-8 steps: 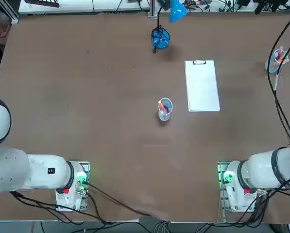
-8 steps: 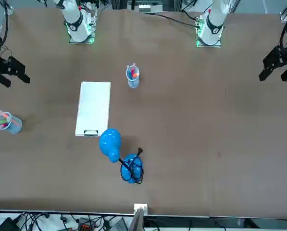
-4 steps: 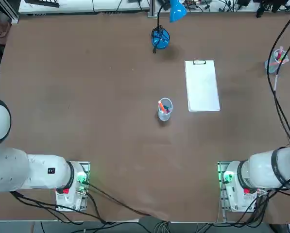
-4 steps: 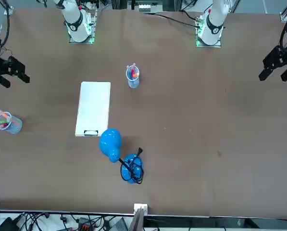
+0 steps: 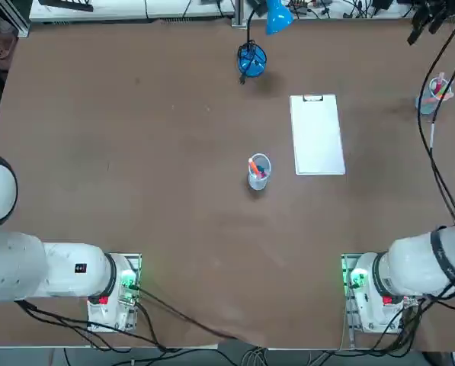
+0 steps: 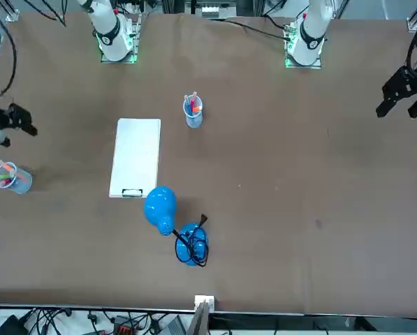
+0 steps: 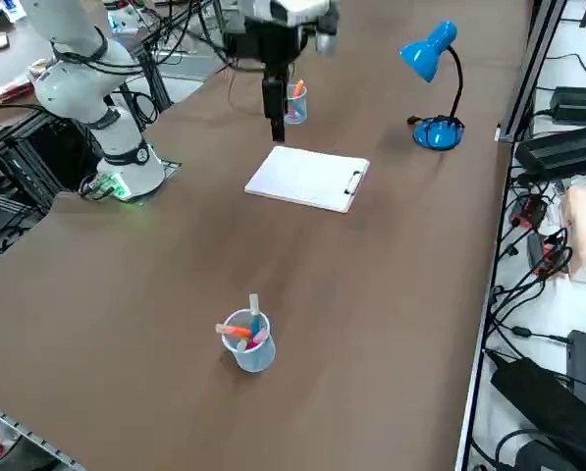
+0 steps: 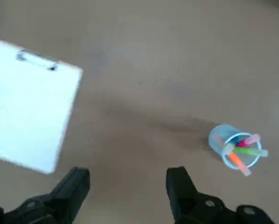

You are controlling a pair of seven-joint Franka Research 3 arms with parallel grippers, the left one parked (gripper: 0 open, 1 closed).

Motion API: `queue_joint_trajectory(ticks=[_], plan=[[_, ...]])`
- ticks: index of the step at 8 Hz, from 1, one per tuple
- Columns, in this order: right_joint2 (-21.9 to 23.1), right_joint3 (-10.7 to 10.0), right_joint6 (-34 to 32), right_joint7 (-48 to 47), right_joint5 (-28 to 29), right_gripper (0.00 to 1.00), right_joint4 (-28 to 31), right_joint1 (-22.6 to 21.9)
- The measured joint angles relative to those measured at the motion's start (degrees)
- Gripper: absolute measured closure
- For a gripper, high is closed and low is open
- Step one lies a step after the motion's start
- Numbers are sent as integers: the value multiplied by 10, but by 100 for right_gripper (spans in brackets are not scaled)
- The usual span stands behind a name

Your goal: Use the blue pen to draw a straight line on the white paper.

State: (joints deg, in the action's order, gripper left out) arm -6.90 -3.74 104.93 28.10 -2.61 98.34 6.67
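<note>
The right gripper (image 8: 127, 186) hangs high above the brown table (image 5: 136, 152) near its right edge, its two black fingers (image 8: 76, 186) spread wide apart with nothing between them.

Nearest, below and just off to one side, stands a small clear plastic cup (image 8: 232, 145) of pink, green and orange pens. A little further, on the gripper's other side, the white paper (image 5: 316, 136) lies flat on its clipboard, the small metal clip (image 5: 312, 97) at the short edge away from the robot.

Beyond the sheet, toward the table's middle, a second clear cup (image 5: 258, 171) holds the blue pen (image 5: 261, 174) with an orange one. Farthest off, a blue desk lamp (image 7: 432, 83) stands at the table's far edge.
</note>
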Motion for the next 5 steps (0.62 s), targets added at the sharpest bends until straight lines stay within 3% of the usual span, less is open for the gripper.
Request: queue_joint_trajectory(ticks=[2,3,5], plan=[[-27,-2,112,0,0,5,49,60],[-46,-3,150,-9,0,12,61,88],[-83,-3,196,-45,0,16,63,127]])
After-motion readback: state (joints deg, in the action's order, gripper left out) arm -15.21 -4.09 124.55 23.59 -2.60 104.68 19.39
